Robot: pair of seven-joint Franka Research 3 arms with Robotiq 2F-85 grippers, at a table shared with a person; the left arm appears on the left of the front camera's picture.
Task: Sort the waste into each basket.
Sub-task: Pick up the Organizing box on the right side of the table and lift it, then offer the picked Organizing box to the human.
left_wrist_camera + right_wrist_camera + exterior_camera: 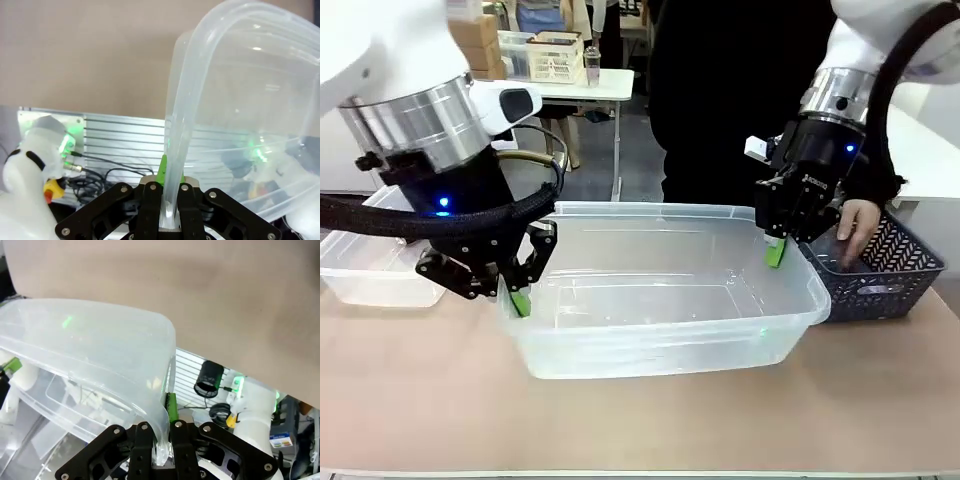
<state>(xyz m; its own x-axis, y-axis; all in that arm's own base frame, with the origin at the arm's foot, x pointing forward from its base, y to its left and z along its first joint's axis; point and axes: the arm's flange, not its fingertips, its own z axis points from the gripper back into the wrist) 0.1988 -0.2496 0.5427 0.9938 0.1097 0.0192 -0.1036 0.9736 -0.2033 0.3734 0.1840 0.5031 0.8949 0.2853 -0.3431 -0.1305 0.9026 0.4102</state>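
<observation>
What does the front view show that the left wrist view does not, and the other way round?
Front view only: the right gripper shut on the tub's far right rim, a second clear tub at left, the dark basket at right with a person's hand reaching into it, and the table.

Left wrist view only: a close look at the rim edge pinched between the fingers, and the robot's base hardware and cables below.

Both: the left gripper shut on the rim of the big tub, which looks empty.
</observation>
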